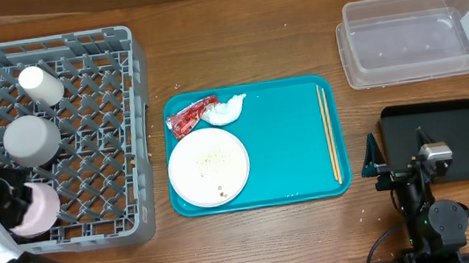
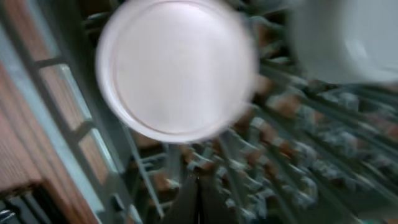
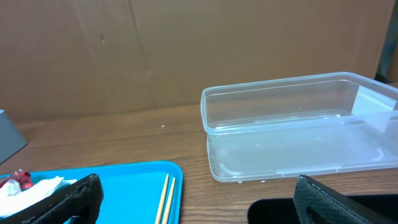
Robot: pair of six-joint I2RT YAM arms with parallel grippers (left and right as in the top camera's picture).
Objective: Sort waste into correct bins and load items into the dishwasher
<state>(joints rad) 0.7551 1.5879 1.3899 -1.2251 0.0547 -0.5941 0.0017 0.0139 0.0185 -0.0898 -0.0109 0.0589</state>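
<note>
The grey dishwasher rack (image 1: 92, 121) holds a white cup (image 1: 41, 85), a pale bowl (image 1: 32, 139) and a pinkish bowl (image 1: 40, 211). My left gripper (image 1: 12, 197) hovers beside the pinkish bowl, shut and empty. Its blurred wrist view shows an upturned bowl (image 2: 177, 68) over the rack lattice (image 2: 298, 155), and the left gripper (image 2: 199, 199) closed below it. On the teal tray lie the red wrapper (image 1: 190, 116), the napkin (image 1: 228, 109), the plate (image 1: 208, 165) with crumbs (image 1: 213, 160) and the chopsticks (image 1: 330, 134). My right gripper (image 1: 397, 157) stands open between the teal tray and the black tray (image 1: 461, 137).
The clear tub (image 1: 414, 36) sits at the back right, also ahead of the right gripper (image 3: 205, 208) as the clear tub (image 3: 298, 124). The teal tray (image 1: 289, 143) fills the table's middle. Chopsticks (image 3: 165, 199) lie by the teal tray's rim (image 3: 124, 180).
</note>
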